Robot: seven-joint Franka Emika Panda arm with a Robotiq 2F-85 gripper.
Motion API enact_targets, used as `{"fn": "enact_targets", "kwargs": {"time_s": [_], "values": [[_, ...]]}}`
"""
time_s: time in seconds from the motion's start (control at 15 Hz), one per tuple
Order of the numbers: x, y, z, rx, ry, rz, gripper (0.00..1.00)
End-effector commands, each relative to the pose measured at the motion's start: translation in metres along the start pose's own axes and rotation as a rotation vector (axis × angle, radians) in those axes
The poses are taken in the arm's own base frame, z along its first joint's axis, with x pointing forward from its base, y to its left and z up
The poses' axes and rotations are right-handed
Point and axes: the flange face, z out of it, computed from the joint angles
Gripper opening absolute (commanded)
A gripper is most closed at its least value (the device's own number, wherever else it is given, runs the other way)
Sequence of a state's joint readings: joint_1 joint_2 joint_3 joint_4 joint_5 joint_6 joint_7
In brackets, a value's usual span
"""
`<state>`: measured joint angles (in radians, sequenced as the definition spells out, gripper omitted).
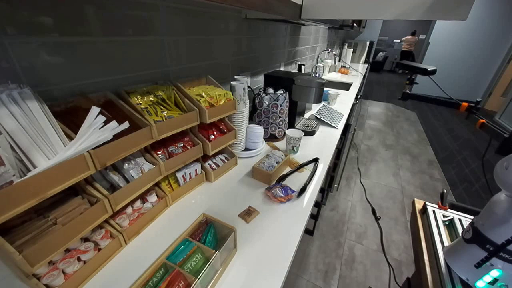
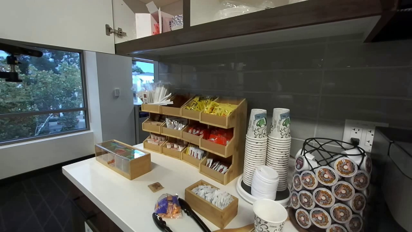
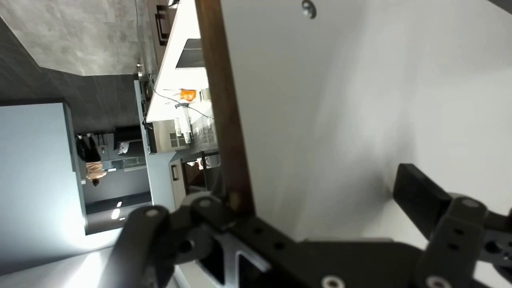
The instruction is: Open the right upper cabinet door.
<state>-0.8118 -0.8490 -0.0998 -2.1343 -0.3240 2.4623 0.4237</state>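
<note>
Jaws come nearest in the wrist view, spread wide, nothing seen held between them. Just past them is the door [image 3: 320, 100], filling most of that view, pale face toward the jaws. One fingertip [image 3: 420, 196] stands over that face; can't tell if touching. Opposite finger is blurred, right by the door's brown edge [image 3: 226, 100]; contact unclear too. Key relation: door lies straight ahead of the jaws, its brown edge running lengthwise away from that blurred finger. Screw [image 3: 309, 9] sits on the door's face, near the edge, well apart from the jaws. In an exterior view the door [image 1: 384, 10], as best judged, stands swung out over the floor [image 1: 392, 160]. Call it mostly done; next probably a last push on the pale face, or backing off without snagging the edge. Worktop [image 1: 264, 246] below the door, sink [image 1: 338, 85] lower and beyond it, person [image 1: 409, 44] far beyond.
</note>
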Motion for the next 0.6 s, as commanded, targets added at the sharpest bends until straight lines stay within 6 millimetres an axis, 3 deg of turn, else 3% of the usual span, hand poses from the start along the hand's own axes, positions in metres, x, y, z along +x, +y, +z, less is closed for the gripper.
{"fn": "enact_targets", "kwargs": {"time_s": [0.0,0.53], "values": [[0.011,0.005,0.019,-0.013,0.018,0.0,1.0],[0.018,0.015,0.035,-0.015,0.039,-0.015,1.0]]}}
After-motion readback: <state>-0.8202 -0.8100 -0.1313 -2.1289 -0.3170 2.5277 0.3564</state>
